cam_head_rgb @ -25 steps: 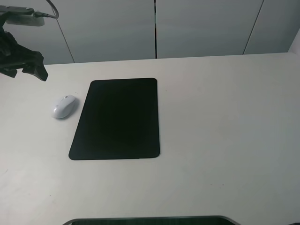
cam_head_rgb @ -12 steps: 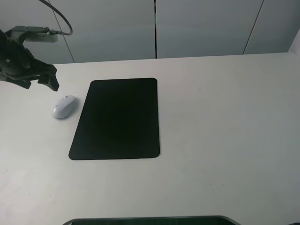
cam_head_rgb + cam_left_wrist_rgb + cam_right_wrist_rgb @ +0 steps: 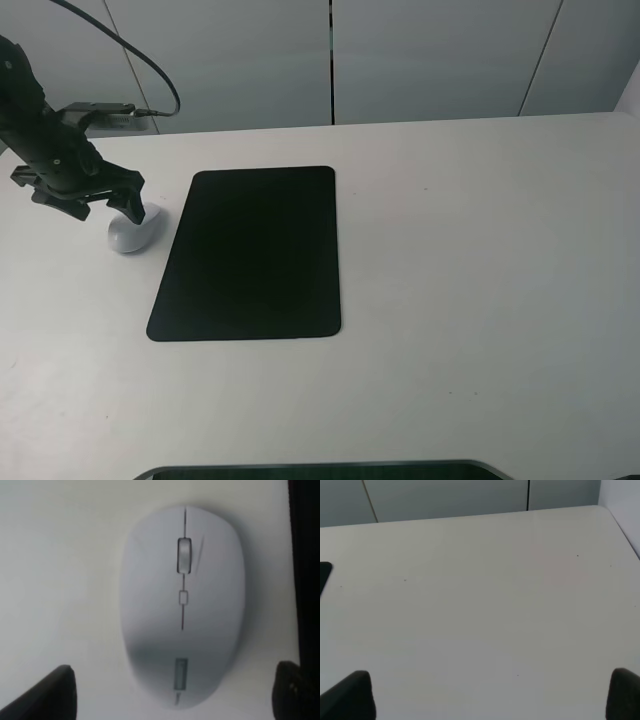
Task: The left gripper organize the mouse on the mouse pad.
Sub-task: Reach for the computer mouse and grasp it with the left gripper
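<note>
The white-grey mouse lies on the table just left of the black mouse pad, off the pad. My left gripper hangs directly over the mouse's far end, open, one finger covering part of it. In the left wrist view the mouse fills the picture, and the left gripper is open, with a dark fingertip on either side of the mouse's rear. The pad's edge runs beside it. My right gripper is open over bare table, and it is out of the exterior view.
The white table stretches wide to the right of the pad. Grey wall panels stand behind its far edge. A dark curved object shows at the near edge. A black cable trails from the left arm.
My left arm has swung down and to the right from the far left corner, and its gripper is now over the mouse. Mouse and pad have not moved.
</note>
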